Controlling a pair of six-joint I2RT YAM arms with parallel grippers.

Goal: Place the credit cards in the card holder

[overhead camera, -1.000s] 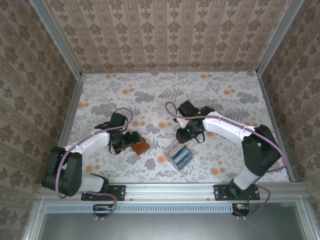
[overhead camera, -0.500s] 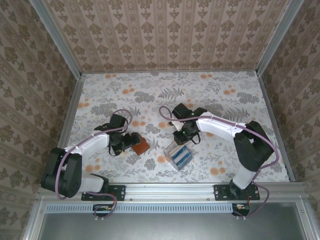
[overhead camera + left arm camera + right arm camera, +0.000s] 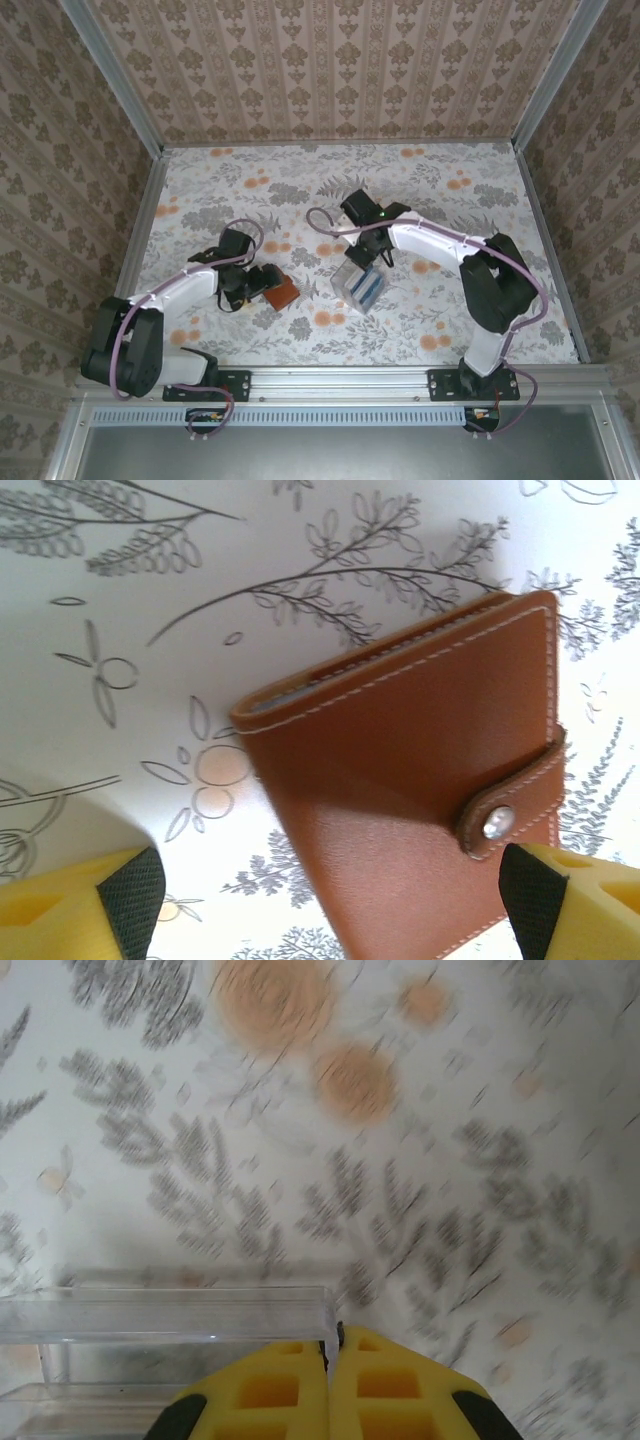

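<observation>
The card holder (image 3: pixel 420 780), a closed reddish-brown leather wallet with a snap tab, lies on the flowered table. My left gripper (image 3: pixel 330 905) is open, and its yellow fingers (image 3: pixel 85 905) straddle the near end of the wallet. In the top view the card holder (image 3: pixel 282 292) lies just right of the left gripper (image 3: pixel 262 283). The light-blue credit cards (image 3: pixel 369 287) sit inside a clear tray (image 3: pixel 352 290). My right gripper (image 3: pixel 333 1338) is shut on the thin end wall of that clear tray (image 3: pixel 170 1315). In the top view the right gripper (image 3: pixel 366 262) is at the tray's far end.
Patterned walls enclose the table on three sides, and an aluminium rail (image 3: pixel 340 378) runs along the near edge. The tray and the wallet lie about a hand's width apart near the table's middle front.
The right arm has swung left. The clear tray with the cards has shifted a little away from the near edge in its grip. The left arm and wallet have stayed put.
</observation>
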